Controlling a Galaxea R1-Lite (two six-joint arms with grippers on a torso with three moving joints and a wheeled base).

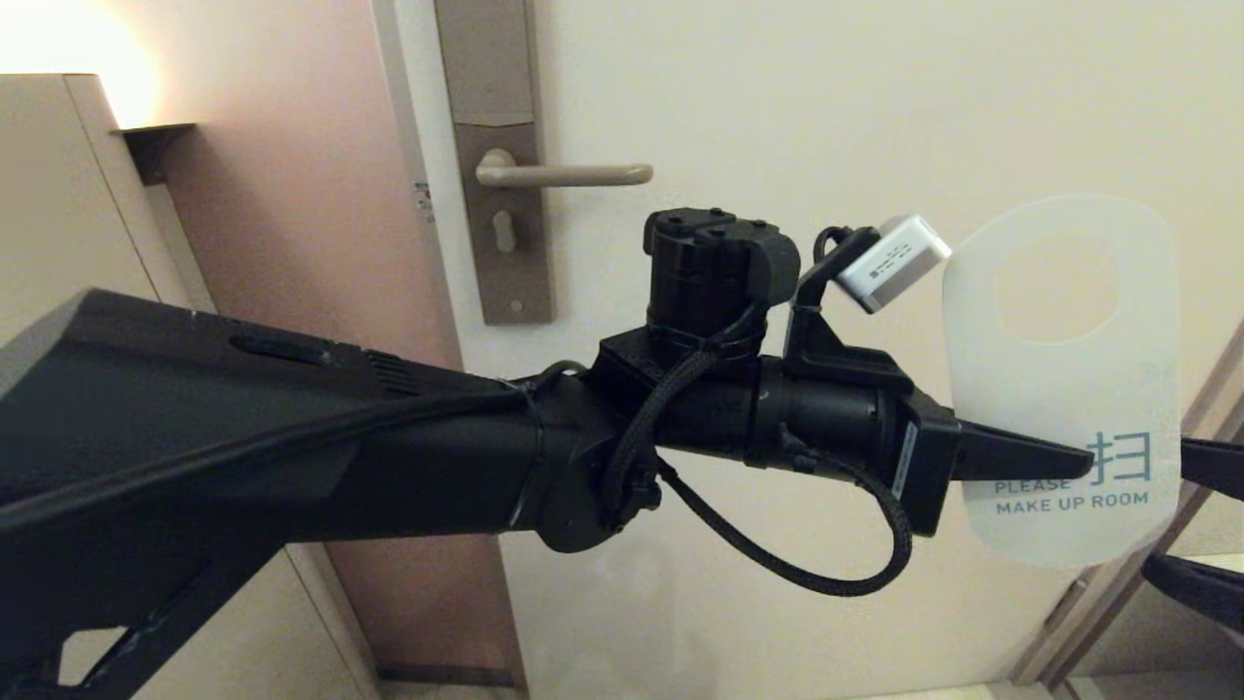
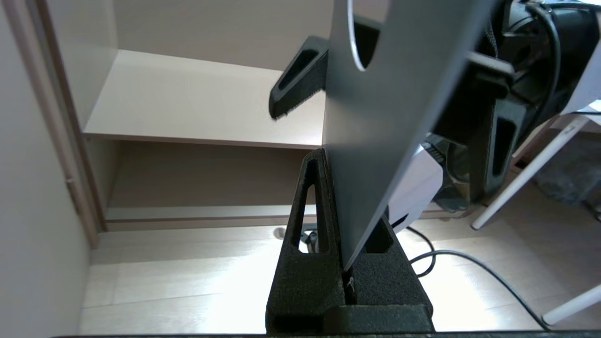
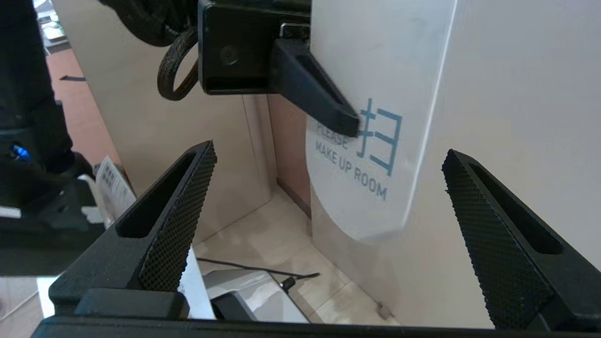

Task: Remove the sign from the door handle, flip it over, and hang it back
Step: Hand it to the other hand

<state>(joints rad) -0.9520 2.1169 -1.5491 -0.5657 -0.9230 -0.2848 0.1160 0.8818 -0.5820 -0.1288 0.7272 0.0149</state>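
Note:
The sign (image 1: pixel 1064 379) is off the door handle (image 1: pixel 569 174) and hangs in the air at the right, upright, hole at the top. Its white "MAKE UP ROOM" face shows toward my head. My left gripper (image 1: pixel 1088 457) is shut on its lower part; in the left wrist view the card (image 2: pixel 389 108) is pinched between the two fingers. My right gripper (image 3: pixel 328 188) is open, its fingers (image 1: pixel 1210 467) just right of the sign and apart from it. The sign also shows in the right wrist view (image 3: pixel 375 155). The handle is bare.
The cream door fills the background, with the tall grey-brown plate (image 1: pixel 505 224) and keyhole under the handle. My left arm (image 1: pixel 389 437) stretches across the front of the door. A shelf recess (image 2: pixel 188 98) and floor cables (image 2: pixel 469 263) lie below.

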